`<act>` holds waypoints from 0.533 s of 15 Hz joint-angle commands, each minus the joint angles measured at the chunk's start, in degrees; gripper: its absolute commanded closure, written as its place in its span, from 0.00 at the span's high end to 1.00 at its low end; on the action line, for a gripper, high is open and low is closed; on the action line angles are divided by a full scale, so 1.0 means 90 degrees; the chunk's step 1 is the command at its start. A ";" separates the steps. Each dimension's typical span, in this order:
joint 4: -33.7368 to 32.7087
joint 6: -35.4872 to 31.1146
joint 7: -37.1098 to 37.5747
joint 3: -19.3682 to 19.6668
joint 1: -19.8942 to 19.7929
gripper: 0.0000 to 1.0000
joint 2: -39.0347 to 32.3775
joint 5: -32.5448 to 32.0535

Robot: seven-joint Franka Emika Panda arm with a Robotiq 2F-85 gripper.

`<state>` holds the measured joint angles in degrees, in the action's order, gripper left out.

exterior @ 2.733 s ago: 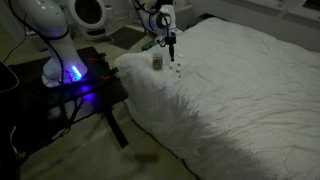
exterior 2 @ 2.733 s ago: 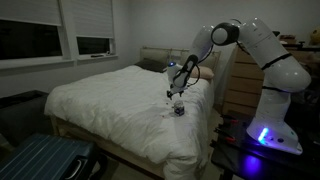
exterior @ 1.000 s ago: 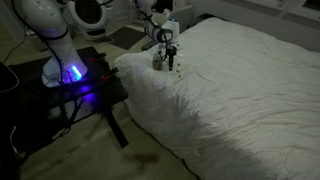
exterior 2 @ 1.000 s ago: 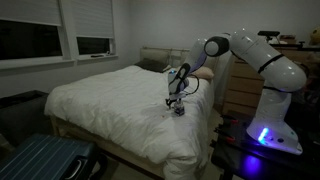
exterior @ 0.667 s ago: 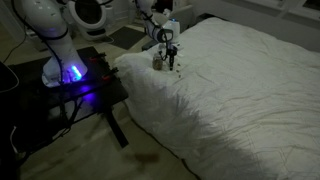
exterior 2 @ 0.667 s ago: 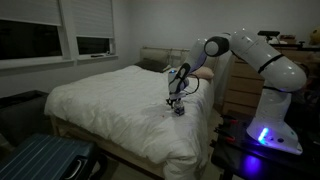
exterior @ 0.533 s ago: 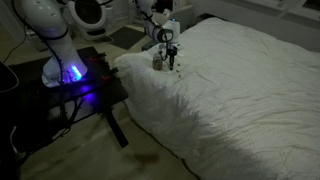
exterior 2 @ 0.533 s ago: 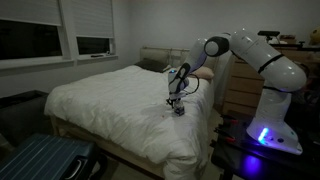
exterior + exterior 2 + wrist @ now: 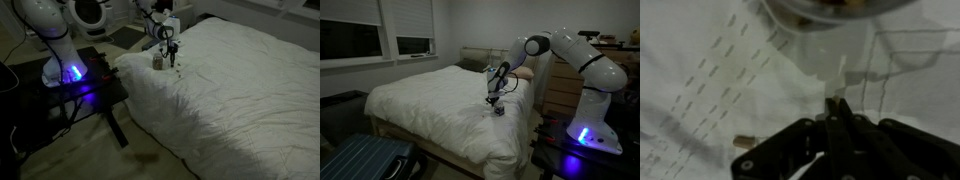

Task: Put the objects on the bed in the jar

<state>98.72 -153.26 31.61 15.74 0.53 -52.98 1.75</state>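
Down from its hover, your tool [image 9: 835,108] had dropped to the bed [image 9: 240,80] and pinched shut just beside the jar [image 9: 157,61]; it had most likely caught one of the objects [image 9: 743,142]; your best course was to lift slowly, centre over the jar's mouth and release low.

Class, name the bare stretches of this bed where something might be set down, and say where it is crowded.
Bare: the wide quilt of the bed, from the gripper out to the far edges. Crowded: the edge beside the robot, where the jar, gripper and small bits sit close together.
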 commanded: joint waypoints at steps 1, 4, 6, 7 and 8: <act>0.0422 0.0684 -0.0136 0.0255 0.0366 0.01 0.0737 -0.0140; 0.0707 0.1020 0.0094 0.0568 0.0759 0.01 0.1247 -0.0489; 0.0967 0.1177 0.0229 0.0766 0.1017 0.01 0.1648 -0.0813; 0.1078 0.1247 0.0274 0.0823 0.1103 0.01 0.1823 -0.0968; 0.1202 0.1314 0.0339 0.0882 0.1185 0.01 0.2002 -0.1146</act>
<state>103.77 -143.68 32.31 21.91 8.58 -41.75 -4.38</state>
